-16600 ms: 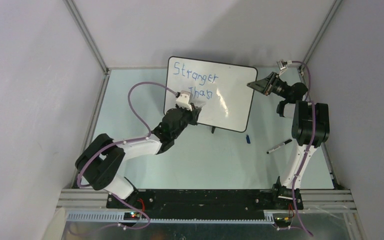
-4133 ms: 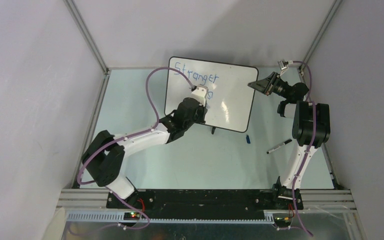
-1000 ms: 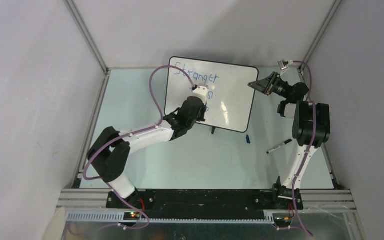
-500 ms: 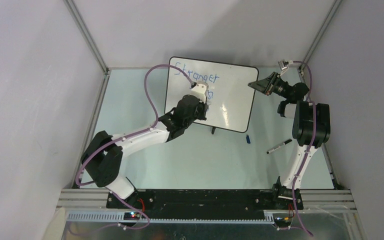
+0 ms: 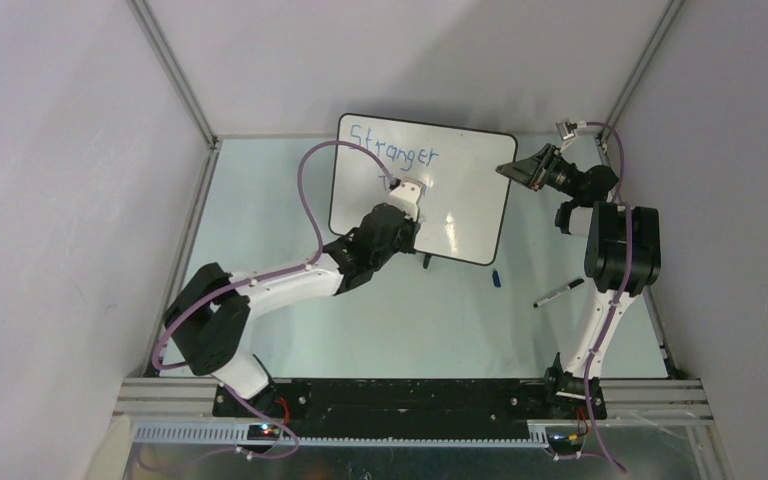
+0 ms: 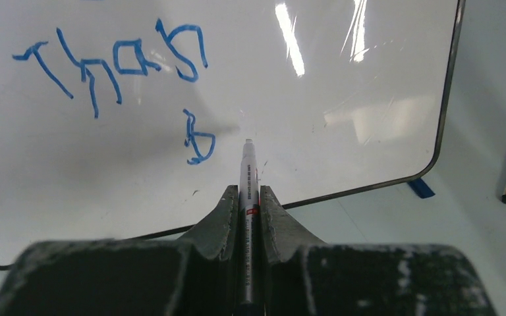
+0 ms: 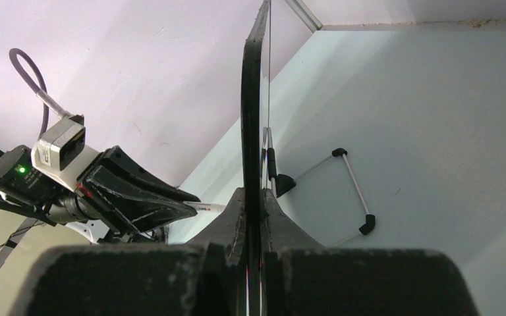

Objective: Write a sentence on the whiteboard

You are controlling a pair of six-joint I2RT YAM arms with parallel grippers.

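- Two risks are judged from here. The whiteboard (image 5: 460,190), propped upright at the far middle of the surface (image 5: 260,200), could be tipped or slid by too hard a press. Strokes could be skipped by too light a press.
- The board's right edge is clamped by the closed right end effector (image 7: 253,204); a slip there would leave the board unsteadied.
- A marker (image 6: 248,164) is gripped between the closed fingers of the left end effector (image 6: 247,197). Its tip is held just right of the newest mark, and whether it touches the board cannot be told.
- The sentence (image 5: 393,150) is read as "Stranger" on top and "Than" below, then a lone character resembling "B". Little room is left above the lower rim, so the third word could be cramped.
- The print on the marker barrel cannot be read.
- A spare marker (image 5: 558,292) is seen on the surface, well apart from the board.
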